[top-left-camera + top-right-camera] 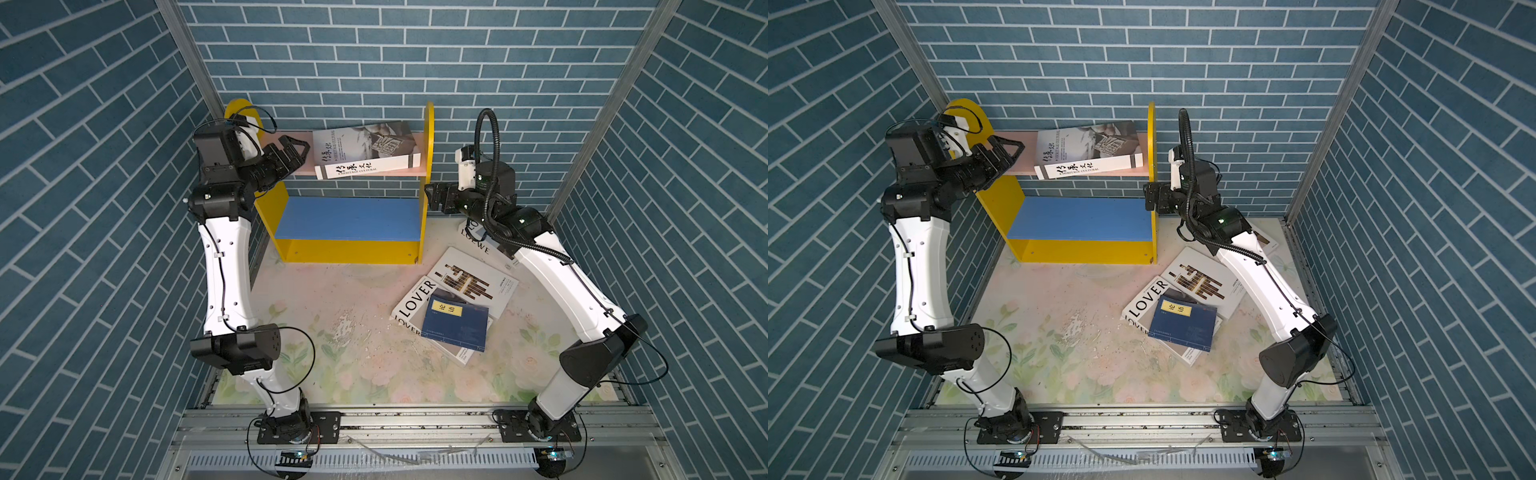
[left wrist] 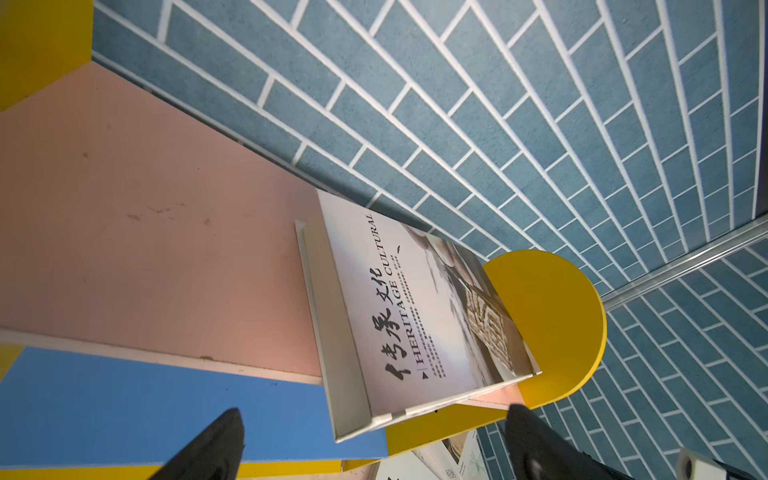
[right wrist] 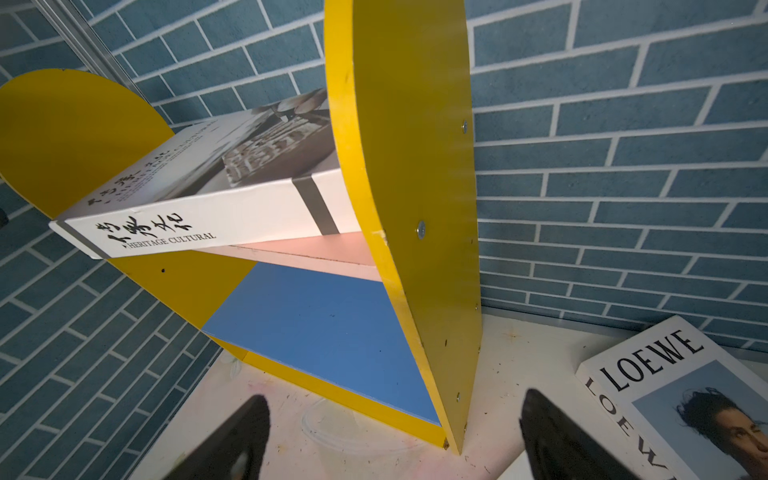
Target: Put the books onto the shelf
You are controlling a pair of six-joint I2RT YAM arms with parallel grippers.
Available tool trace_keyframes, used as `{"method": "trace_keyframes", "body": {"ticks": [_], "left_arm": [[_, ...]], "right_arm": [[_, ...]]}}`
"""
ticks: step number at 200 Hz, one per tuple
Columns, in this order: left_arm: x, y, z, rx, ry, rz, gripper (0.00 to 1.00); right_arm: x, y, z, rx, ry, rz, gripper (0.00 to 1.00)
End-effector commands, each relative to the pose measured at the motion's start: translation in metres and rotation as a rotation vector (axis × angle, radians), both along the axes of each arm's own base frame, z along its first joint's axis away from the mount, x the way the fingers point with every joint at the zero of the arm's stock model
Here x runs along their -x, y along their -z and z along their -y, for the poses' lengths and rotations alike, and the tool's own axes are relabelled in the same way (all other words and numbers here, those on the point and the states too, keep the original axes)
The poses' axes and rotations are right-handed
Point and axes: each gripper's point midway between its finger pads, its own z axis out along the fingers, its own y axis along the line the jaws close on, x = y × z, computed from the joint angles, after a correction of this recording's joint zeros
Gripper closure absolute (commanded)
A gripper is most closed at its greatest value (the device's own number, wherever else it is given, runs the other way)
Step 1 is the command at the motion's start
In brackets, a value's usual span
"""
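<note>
Heritage book [image 1: 365, 151] lying skewed on pink board [image 2: 145, 228] of shelf [image 1: 428, 137], spine overhanging front edge. Left fingers [image 2: 216, 444] spread wide, empty, near book's left end, not touching. Right fingers [image 3: 552, 436] released too, low by right side panel. LOEWE [image 3: 665, 374], LOVER [image 1: 415, 299], bar-pattern [image 1: 478, 282], navy [image 1: 457, 324] books on bench [image 1: 332, 324], clear of both.
</note>
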Motion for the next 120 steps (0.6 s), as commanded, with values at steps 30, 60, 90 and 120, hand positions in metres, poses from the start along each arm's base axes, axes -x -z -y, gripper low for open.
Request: {"method": "trace_keyframes", "body": {"ticks": [30,60,90,120], "left_arm": [[-0.024,0.007,0.008,0.071,0.093,0.016,0.00],[-0.023,0.008,0.005,0.046,0.074,0.014,0.01],[-0.035,0.025,0.003,0.068,0.053,-0.034,0.00],[-0.044,0.032,0.005,0.054,0.027,-0.049,0.00]], "right_arm": [[-0.009,-0.022,-0.015,0.036,0.007,0.091,0.06],[-0.015,-0.038,-0.007,0.043,0.014,0.133,0.04],[-0.024,-0.053,-0.005,0.025,-0.014,0.168,0.03],[-0.033,-0.062,-0.020,-0.010,-0.074,0.178,0.02]]}}
